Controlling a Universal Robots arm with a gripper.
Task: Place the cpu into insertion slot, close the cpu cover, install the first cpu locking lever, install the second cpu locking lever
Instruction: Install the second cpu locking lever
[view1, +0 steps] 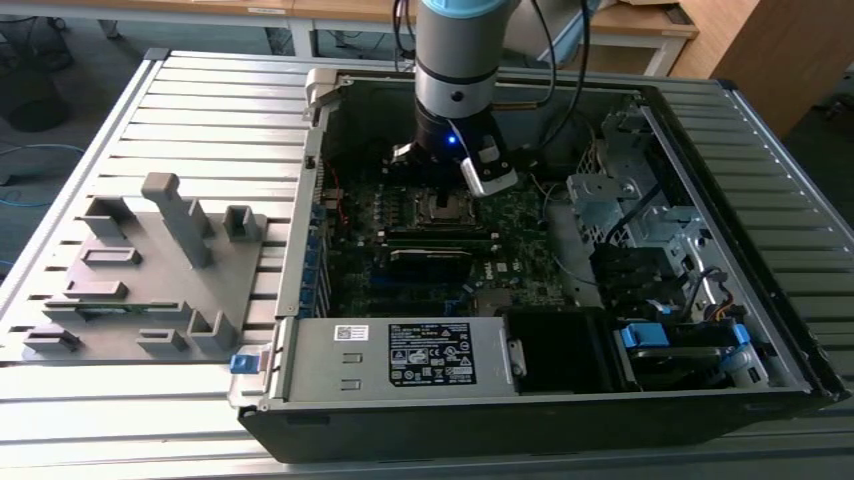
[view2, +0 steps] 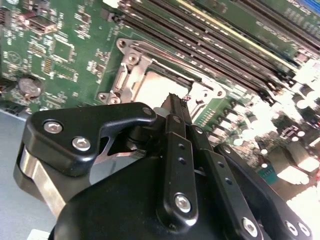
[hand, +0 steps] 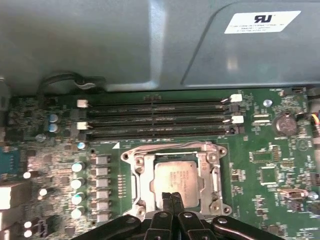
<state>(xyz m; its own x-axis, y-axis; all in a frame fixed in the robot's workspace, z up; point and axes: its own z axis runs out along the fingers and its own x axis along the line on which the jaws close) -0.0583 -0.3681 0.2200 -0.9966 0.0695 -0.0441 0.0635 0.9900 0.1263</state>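
The cpu (hand: 179, 179) lies flat in the insertion slot (view1: 441, 207) of the green motherboard (hand: 280, 165); its dull silver top also shows in the second wrist view (view2: 156, 86). The silver cpu cover (hand: 141, 175) lies around it as a frame (view2: 131, 64). A thin metal lever rod (hand: 170, 146) runs along the socket's side by the memory slots. My gripper (hand: 171, 196) is shut, its black fingertips (view2: 172, 102) pressed together with nothing between them, just over the edge of the cpu. In the exterior view the gripper (view1: 439, 192) hangs inside the open computer case, right above the socket.
Long black memory slots (hand: 157, 119) run beside the socket. The grey power supply (view1: 400, 355) sits at the case's near side. A drive cage with cables (view1: 627, 205) stands at the exterior view's right. A grey fixture plate (view1: 147, 270) lies outside the case at the left.
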